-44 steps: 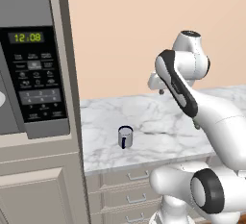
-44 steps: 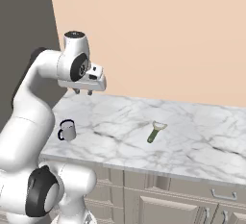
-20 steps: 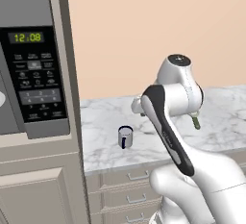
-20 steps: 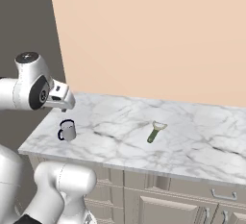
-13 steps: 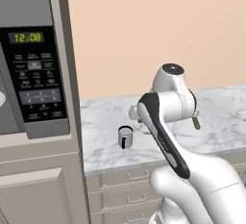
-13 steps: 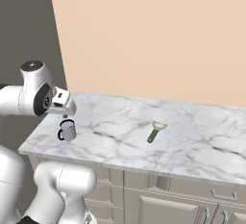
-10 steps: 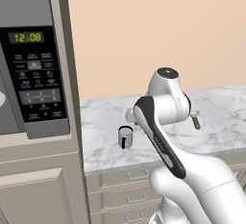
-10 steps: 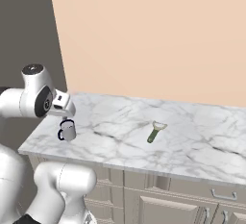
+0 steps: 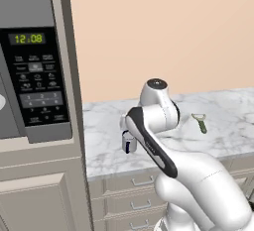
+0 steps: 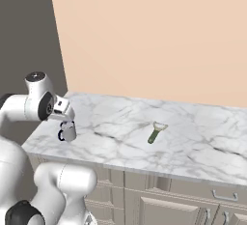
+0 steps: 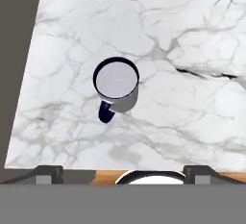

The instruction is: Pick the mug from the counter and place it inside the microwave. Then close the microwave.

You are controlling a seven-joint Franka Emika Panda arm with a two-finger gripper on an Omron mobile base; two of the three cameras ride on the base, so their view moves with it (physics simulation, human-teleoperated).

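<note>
One clock on the microwave (image 9: 34, 76) reads 12:08; tool (image 11: 123, 170) wide open, empty, above mug (image 11: 116, 84).

One mug (image 11: 116, 84); one green-handled peeler (image 10: 155, 132); one microwave (image 9: 31, 76); one marble counter (image 10: 193, 142); four drawer handles in sight.

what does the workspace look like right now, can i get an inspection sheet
surface: white marble counter with grey veins, over beige drawers.
job's things: mug upright on the counter near its end, dark blue handle, pale inside; microwave clock lit green.
clutter: green-handled peeler lying flat, well apart from the mug.
grippers: gripper open, above the mug, holding nothing.
cables: nothing seen.
surroundings: peach wall behind the counter.
</note>
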